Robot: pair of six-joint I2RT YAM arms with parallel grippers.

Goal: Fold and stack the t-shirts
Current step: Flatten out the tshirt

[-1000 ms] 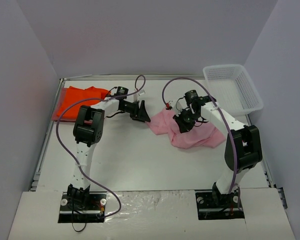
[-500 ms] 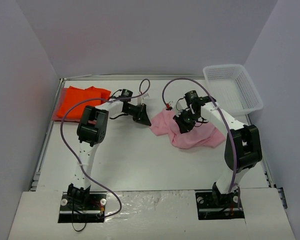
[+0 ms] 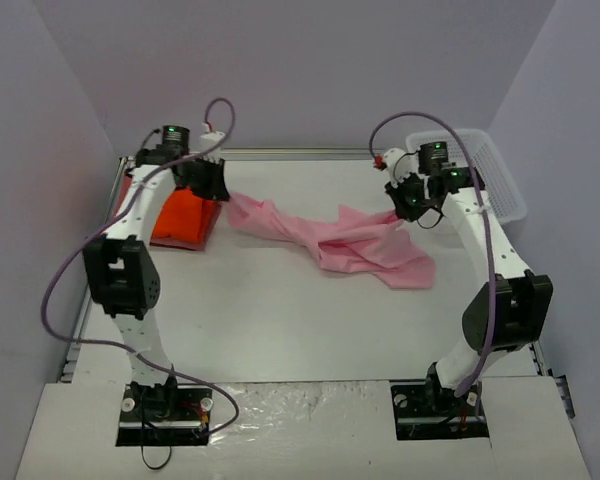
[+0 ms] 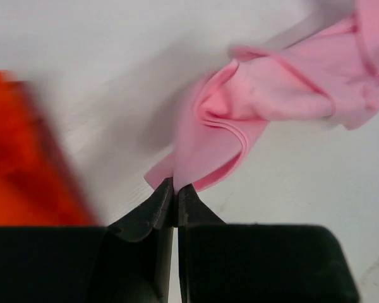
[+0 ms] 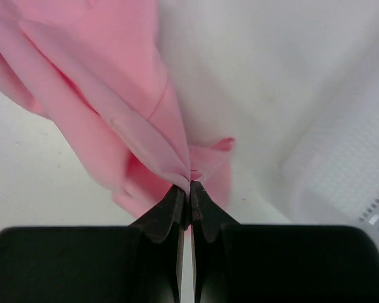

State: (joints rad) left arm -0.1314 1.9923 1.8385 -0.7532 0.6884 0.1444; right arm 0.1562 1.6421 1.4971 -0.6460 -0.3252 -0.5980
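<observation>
A light pink t-shirt point(image 3: 350, 242) hangs stretched between both grippers above the table, its lower folds trailing on the surface at centre right. My left gripper point(image 3: 220, 192) is shut on one edge of the pink t-shirt point(image 4: 240, 101), at the back left. My right gripper point(image 3: 398, 208) is shut on the opposite edge of the pink t-shirt point(image 5: 114, 82), at the back right. A bright orange t-shirt point(image 3: 185, 218) lies at the back left, partly hidden under the left arm, and shows as an orange blur point(image 4: 25, 164) in the left wrist view.
A white mesh basket point(image 3: 490, 180) stands at the back right corner, just behind the right arm, and its wall point(image 5: 347, 170) shows in the right wrist view. Grey walls enclose the table on three sides.
The left gripper shut on the pink t-shirt's edge and swung to the back left over the orange t-shirt. The right gripper rose toward the basket. The bunched shirt is now pulled out wide.
</observation>
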